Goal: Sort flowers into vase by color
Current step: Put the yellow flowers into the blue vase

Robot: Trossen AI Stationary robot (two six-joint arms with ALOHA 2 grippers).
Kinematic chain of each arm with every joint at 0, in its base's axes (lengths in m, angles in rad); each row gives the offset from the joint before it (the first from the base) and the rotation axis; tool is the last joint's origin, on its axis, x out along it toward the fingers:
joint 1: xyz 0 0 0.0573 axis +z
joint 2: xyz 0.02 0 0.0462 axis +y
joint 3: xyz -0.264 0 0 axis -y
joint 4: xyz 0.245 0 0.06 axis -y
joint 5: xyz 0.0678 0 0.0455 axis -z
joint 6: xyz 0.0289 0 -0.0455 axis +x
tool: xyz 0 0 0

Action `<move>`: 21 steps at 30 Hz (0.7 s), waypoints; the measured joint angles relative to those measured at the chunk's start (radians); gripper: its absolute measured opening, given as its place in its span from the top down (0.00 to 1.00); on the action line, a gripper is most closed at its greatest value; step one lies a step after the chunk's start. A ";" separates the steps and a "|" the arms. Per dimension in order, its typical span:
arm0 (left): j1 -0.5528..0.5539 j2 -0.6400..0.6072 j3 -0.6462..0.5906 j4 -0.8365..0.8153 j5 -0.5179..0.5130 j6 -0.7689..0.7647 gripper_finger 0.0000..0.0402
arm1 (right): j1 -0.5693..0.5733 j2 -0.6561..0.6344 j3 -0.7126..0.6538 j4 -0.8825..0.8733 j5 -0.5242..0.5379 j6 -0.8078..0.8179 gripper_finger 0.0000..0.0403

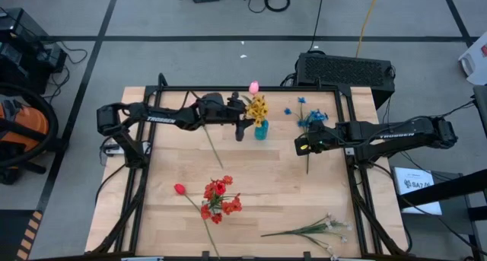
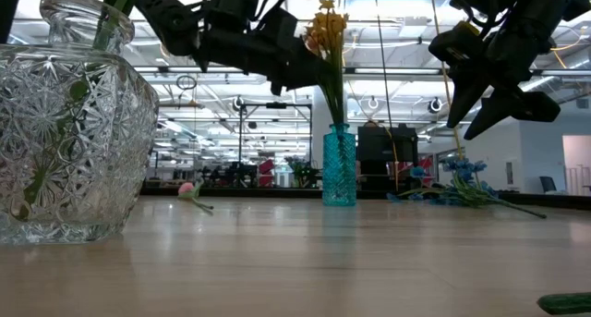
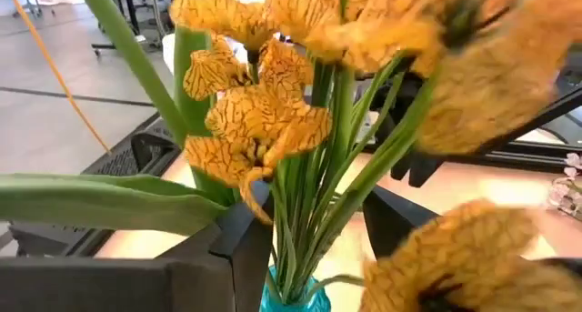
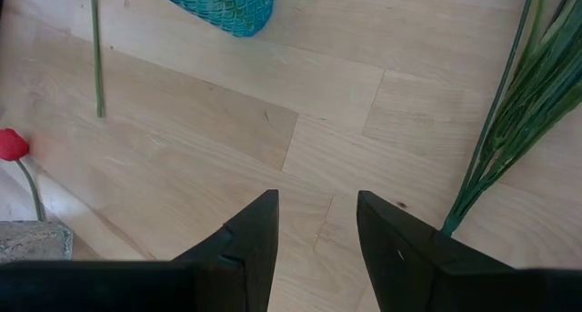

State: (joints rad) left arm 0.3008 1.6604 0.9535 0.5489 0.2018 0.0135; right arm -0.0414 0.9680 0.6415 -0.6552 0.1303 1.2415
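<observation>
High view: pale wood table (image 1: 266, 192) on a grey taped floor, its middle bare. Left gripper (image 1: 245, 127) parted beside the yellow bunch (image 1: 257, 106) in the teal vase (image 1: 261, 130); right gripper (image 1: 298, 145) parted, empty, by the blue sprays (image 1: 310, 118).

Glass vase (image 2: 65, 123) cut off left

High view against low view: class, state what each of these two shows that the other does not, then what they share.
Only the high view shows the red flower cluster and the white-bloomed flowers lying on the light wooden table. Only the low view shows the clear cut-glass vase up close. Both show the yellow flower bunch standing in the small teal glass vase, the left gripper beside it, the blue flower sprays, and the open, empty right gripper.
</observation>
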 joint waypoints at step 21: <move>0.012 -0.246 0.000 -0.470 -0.001 -0.007 0.55 | -0.001 0.000 0.000 0.022 0.007 0.006 0.65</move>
State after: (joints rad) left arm 0.3130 1.4140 0.9535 0.0789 0.2012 0.0067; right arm -0.0422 0.9684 0.6415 -0.6336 0.1370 1.2478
